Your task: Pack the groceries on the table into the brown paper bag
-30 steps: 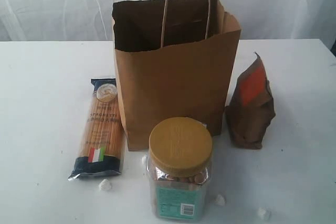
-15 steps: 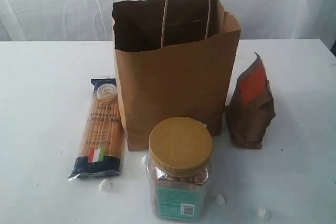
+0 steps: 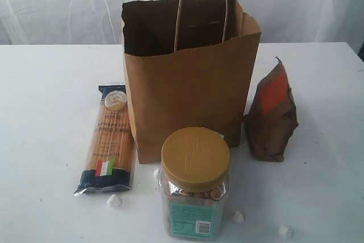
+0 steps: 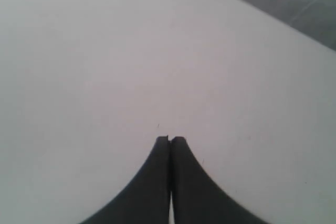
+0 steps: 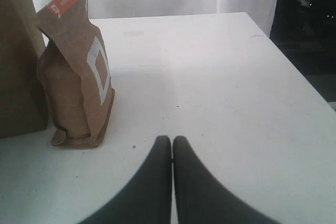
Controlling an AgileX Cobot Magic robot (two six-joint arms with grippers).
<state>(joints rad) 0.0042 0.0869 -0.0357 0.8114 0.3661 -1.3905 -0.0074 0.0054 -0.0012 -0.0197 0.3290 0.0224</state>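
The brown paper bag (image 3: 190, 78) stands open and upright at the middle of the white table (image 3: 45, 112). The spaghetti packet (image 3: 108, 139) lies flat to its left. In front of the bag stands the yellow-lidded clear jar (image 3: 195, 181). Right of the bag, the brown orange-labelled pouch (image 3: 272, 115) stands upright; the right wrist view also shows this pouch (image 5: 79, 72) beside the bag (image 5: 18, 61). My right gripper (image 5: 172, 139) is shut and empty over bare table, apart from the pouch. My left gripper (image 4: 170, 139) is shut, empty, above bare tabletop. The bottle, tin can and carton are out of view.
Small white lumps (image 3: 114, 200) lie near the jar, another lump (image 3: 284, 231) at the front right. A white curtain (image 3: 68, 4) hangs behind the table. The table's right edge (image 5: 283, 56) borders a dark area in the right wrist view.
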